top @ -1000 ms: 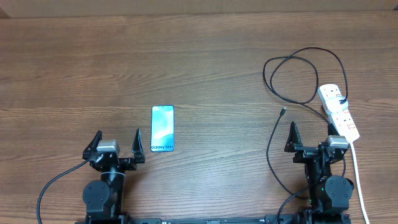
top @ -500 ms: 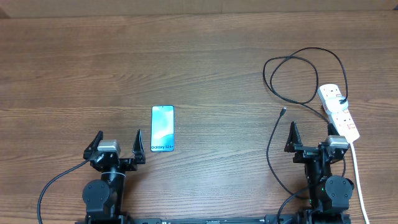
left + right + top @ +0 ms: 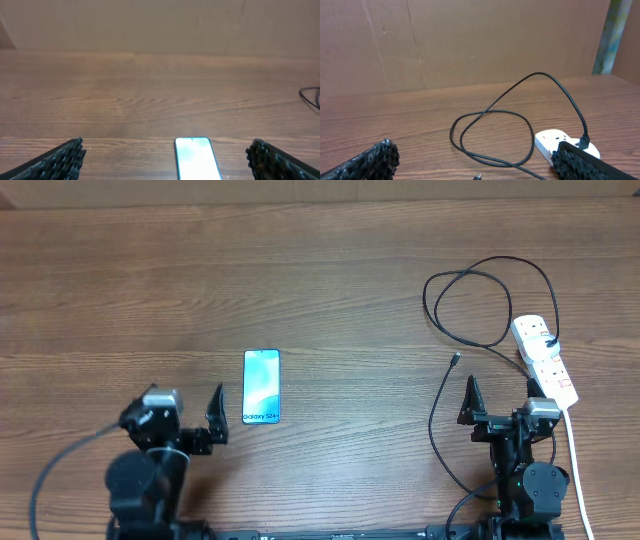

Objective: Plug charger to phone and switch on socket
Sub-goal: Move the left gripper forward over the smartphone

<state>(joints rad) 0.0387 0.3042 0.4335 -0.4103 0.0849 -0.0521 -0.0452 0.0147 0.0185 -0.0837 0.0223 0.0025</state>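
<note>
The phone [image 3: 261, 387] lies flat on the wooden table, screen up, its "Galaxy S24+" text toward the robot. My left gripper [image 3: 178, 418] stands open just left of its near end. In the left wrist view the phone [image 3: 196, 159] sits right of centre between the open fingers of the gripper [image 3: 165, 152]. The charger [image 3: 426, 295] loops at the far right, plugged into the white socket [image 3: 545, 358], and its free connector [image 3: 456, 359] rests on the table. My right gripper [image 3: 502, 398] is open and empty, near the connector. The right wrist view shows the charger [image 3: 541, 74] and socket [image 3: 550, 142] ahead of the gripper [image 3: 475, 152].
A thick white cord [image 3: 575, 470] runs from the socket toward the table's near edge, beside the right arm. A brown cardboard wall [image 3: 470, 40] stands behind the table. Black arm cables trail near both bases.
The left arm has risen a little and turned, its gripper still open. The right arm, phone, charger and socket have not moved.
</note>
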